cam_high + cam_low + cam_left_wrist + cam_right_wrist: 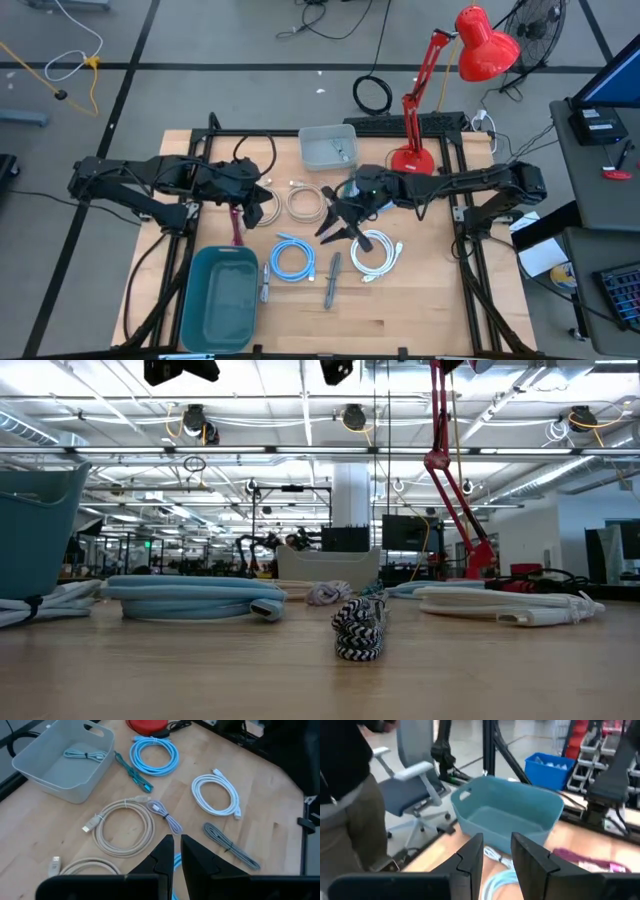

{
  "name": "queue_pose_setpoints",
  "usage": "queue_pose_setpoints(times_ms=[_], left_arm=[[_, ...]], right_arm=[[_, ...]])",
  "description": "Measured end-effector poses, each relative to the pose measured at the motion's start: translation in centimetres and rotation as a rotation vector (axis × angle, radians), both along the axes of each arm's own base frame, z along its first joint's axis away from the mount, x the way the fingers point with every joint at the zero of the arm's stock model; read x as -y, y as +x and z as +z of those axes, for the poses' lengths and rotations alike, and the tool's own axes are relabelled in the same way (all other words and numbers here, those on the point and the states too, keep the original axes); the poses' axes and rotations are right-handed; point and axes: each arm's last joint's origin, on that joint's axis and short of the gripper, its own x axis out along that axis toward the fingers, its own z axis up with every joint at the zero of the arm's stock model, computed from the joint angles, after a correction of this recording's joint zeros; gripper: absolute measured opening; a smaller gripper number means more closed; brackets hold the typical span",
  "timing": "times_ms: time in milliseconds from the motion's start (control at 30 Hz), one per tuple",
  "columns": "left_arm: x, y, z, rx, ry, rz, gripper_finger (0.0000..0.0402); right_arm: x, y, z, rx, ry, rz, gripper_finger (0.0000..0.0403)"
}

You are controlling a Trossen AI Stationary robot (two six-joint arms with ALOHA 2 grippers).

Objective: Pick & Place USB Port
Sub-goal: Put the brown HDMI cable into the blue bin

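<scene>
Closest to us lies the striped cable, a short way from the teal bin on the counter. We see the right claw hovering a little beyond that cable from the teal bin, its fingers parted with nothing between them. We find the left claw above the bin's far corner, fingers nearly together, no cable visible in them. Between the bin and the striped cable sits a blue coil; past the cable, a white coil. Well beyond the teal bin stands a grey bin holding one small cable.
</scene>
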Motion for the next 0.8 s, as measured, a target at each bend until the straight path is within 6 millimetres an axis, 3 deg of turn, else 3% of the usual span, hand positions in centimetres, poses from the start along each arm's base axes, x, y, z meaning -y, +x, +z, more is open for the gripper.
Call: queue_pose_setpoints(times_ms=[233,433,600,800], left_arm=[[0.0,0.0,-0.6,-0.066,-0.002,0.01,0.0035],[-0.5,0.7,-3.0,-0.308,0.099,0.017,0.0035],[-2.8,2.1,-5.6,-0.523,0.104,0.066,0.0035],[-6.9,3.2,-7.5,-0.569,-0.042,0.35,0.0035]], right_arm=[[0.8,-0.9,-4.5,-0.224,-0.078,-0.261,0.0091],[1.1,-1.8,-6.1,-0.397,-0.112,-0.355,0.0091],[1.0,-2.6,-5.0,-0.409,-0.063,-0.379,0.0091],[1.0,-5.0,-1.8,-0.352,-0.02,-0.394,0.0091]])
